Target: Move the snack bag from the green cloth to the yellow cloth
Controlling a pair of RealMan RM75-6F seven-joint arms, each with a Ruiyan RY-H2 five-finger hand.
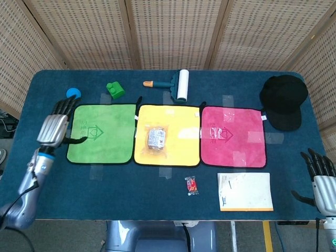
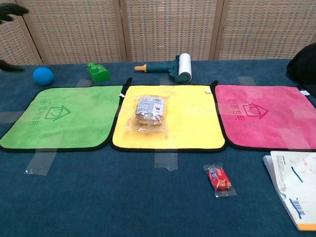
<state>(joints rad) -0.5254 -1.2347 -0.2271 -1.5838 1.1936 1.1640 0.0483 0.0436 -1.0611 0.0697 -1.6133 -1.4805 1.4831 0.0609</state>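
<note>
The clear snack bag (image 1: 156,138) (image 2: 148,113) lies flat on the yellow cloth (image 1: 181,152) (image 2: 192,123), left of its middle. The green cloth (image 1: 100,134) (image 2: 64,118) beside it is bare. My left hand (image 1: 56,124) hovers over the table just left of the green cloth, fingers spread and holding nothing; in the chest view only its dark fingertips (image 2: 11,10) show at the top left corner. My right hand (image 1: 321,176) is at the table's near right corner, fingers apart and empty.
A pink cloth (image 1: 233,135) lies right of the yellow one. Along the back are a blue ball (image 2: 43,76), a green block (image 1: 115,89) and a lint roller (image 1: 178,84). A black cap (image 1: 283,100) sits far right; a small red packet (image 1: 192,185) and a notebook (image 1: 245,191) lie near the front.
</note>
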